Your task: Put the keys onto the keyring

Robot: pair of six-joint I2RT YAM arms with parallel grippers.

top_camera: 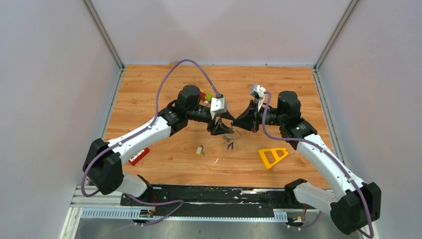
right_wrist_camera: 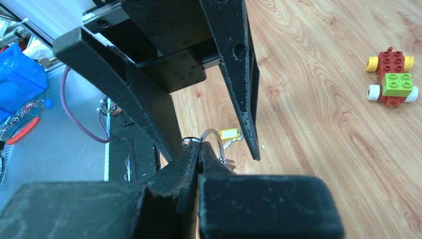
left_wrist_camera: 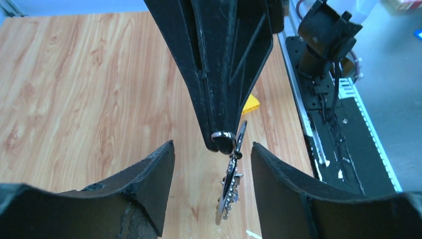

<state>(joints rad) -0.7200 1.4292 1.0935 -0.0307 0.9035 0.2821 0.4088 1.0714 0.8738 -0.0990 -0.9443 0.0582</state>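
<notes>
My right gripper is shut on the thin silver keyring and holds it above the table's middle. A bunch of silver keys hangs from the keyring, edge-on in the left wrist view. My left gripper is open, one finger on each side of the hanging keys and touching neither them nor the ring. In the top view the two grippers meet tip to tip, with the keys dangling below. A key with a pale yellow tag lies apart on the wood; it also shows in the right wrist view as the tagged key.
A yellow plastic triangle lies right of the keys. A red-green-yellow toy car sits behind the left wrist. A red piece lies under the left forearm. The black base rail runs along the near edge.
</notes>
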